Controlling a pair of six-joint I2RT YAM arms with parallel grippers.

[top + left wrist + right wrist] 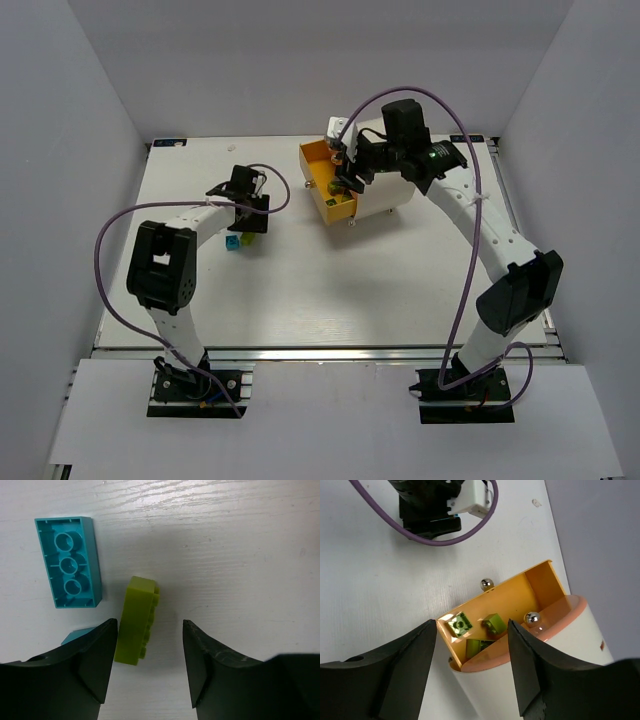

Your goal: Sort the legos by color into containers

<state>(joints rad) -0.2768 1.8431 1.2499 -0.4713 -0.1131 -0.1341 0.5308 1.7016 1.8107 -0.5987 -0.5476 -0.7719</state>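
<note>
A lime brick (136,620) lies on its side on the white table, between the fingers of my open left gripper (149,625) and close to the left finger, apart from the right one. A teal brick (68,562) lies studs-down just beyond it. A second teal piece (77,634) peeks out from behind the left finger. From above, my left gripper (247,224) hangs over these bricks (240,241). My right gripper (471,625) is open above the container's orange drawer (520,592), where three lime bricks (460,624) lie. The cream container (390,195) lies at the back.
Two silver ball knobs (486,584) stick out from the container's end. Purple cables (110,240) loop off both arms. White walls (70,150) enclose the table (350,290) on the left, right and back.
</note>
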